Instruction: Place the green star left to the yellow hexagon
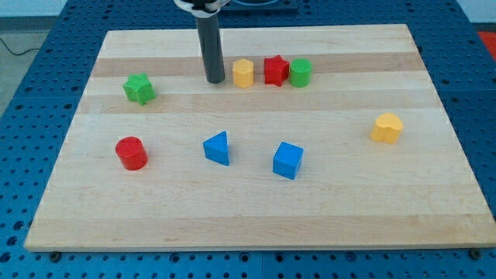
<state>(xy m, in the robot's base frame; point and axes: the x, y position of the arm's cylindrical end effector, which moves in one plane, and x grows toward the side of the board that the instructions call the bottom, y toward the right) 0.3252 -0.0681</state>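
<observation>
Nearest the camera sit the blue cube (287,160), the blue triangular block (218,148) and the red cylinder (131,153), all well below the line of action.

Going outward from the task's thing: the green star (139,88) lies toward the view's left, alone, well apart from everything else. Its goal, the yellow hexagon (243,73), stands to its right and slightly higher in the view, at the left end of a row with the red star (276,70) and the green cylinder (300,72). My tip (215,80) rests just left of the hexagon, between it and the green star, so it stands on the wrong side for the push. I judge it must circle round to the star's left and drive rightward. There is no pincer on this rod, so nothing is held. Off at the right sits a yellow block (387,127), uninvolved.
</observation>
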